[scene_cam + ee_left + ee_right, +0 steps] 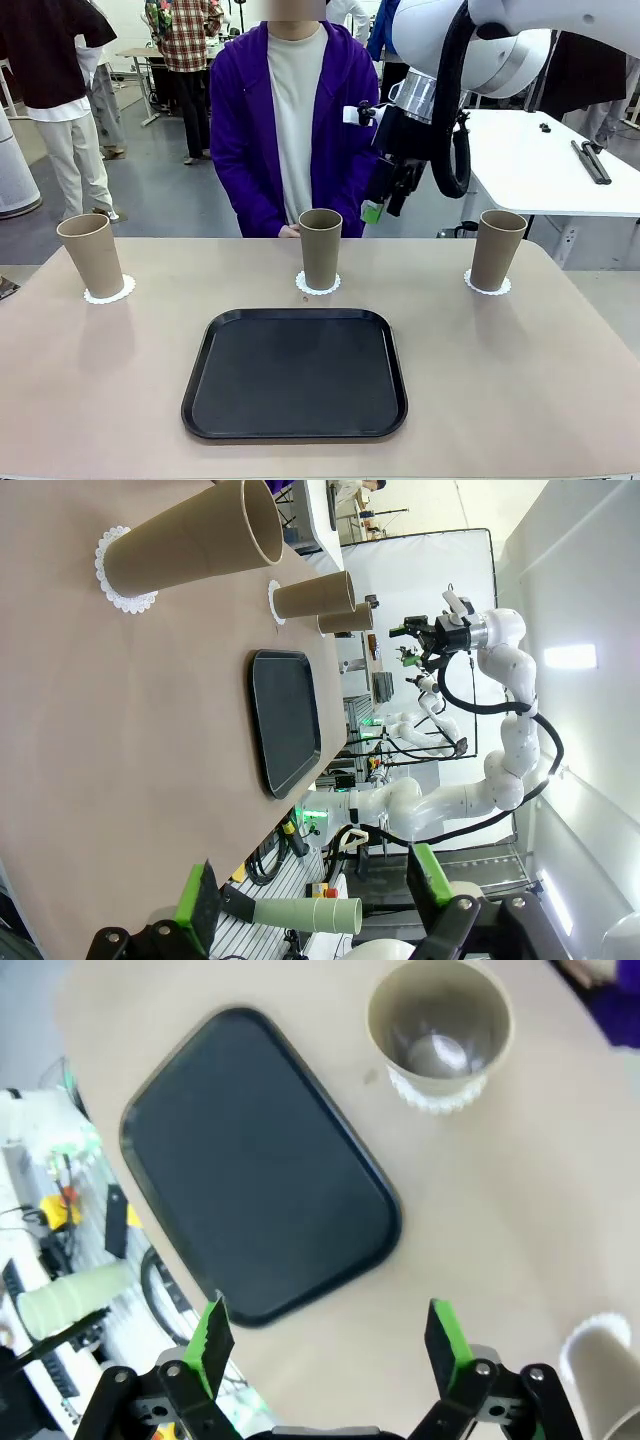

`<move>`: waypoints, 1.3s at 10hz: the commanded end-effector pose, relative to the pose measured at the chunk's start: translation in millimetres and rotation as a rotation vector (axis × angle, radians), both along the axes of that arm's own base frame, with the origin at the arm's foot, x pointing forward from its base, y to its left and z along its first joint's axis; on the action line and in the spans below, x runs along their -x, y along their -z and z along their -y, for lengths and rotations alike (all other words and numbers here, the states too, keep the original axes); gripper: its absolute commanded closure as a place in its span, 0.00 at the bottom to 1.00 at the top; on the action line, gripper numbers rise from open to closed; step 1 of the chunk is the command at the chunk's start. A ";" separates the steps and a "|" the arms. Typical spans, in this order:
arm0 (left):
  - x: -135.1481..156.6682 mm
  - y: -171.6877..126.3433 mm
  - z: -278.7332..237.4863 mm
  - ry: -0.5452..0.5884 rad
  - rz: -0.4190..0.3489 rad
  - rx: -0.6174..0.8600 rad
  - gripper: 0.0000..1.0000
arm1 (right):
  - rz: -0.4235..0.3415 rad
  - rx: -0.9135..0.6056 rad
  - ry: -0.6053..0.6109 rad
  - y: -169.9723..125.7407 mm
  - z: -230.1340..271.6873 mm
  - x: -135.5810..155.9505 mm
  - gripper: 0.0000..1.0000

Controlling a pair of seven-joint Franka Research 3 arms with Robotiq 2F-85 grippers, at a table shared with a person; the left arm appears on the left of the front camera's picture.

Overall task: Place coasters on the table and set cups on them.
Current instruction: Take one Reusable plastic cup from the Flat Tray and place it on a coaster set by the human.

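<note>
Three cups stand upright on the worktop [520, 360], each on its own coaster. In the front view the right end effector [385, 205] hangs in the air well above the surface, up between the middle cup [320, 248] and the right cup [497, 249], nearer the middle one and touching neither. Its fingers are spread apart with nothing between them. Below it and toward the robot lies the black tray [295, 373], bare inside. The left cup [90, 255] sits well apart from this end effector, far out to the robot's left, on the left coaster [109, 293]. The middle coaster [318, 286] and right coaster [487, 287] show as lacy white rims around the cup bases. A person in a purple jacket [240, 130] stands at the far edge, just behind the middle cup.

From the right wrist, the green pads [210, 1345] stand wide and released, with the tray's corner straight ahead of them, an empty cup [438, 1032] farther off beyond it, and another cup's rim [605, 1355] just beside one finger at the picture's edge.

From the left wrist, the left end effector [315, 900] is likewise released, its pads [197, 895] wide, hovering low off the worktop's side; the nearest cup [195, 545] shows large in view, the tray farther off.
</note>
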State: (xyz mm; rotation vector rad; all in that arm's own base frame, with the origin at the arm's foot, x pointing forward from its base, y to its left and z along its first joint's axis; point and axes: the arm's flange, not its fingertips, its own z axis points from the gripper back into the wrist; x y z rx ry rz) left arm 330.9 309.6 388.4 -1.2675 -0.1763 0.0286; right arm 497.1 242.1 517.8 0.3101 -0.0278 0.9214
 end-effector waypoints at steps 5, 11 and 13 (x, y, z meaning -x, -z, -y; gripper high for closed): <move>2.2 -1.2 -0.8 -0.006 0.000 -0.002 0.00 | -0.003 0.056 0.010 1.2 3.5 5.8 0.00; 2.2 -1.2 -0.8 -0.006 0.000 -0.002 0.00 | -0.003 0.056 0.010 1.2 3.5 5.8 0.00; 2.2 -1.2 -0.8 -0.006 0.000 -0.002 0.00 | -0.003 0.056 0.010 1.2 3.5 5.8 0.00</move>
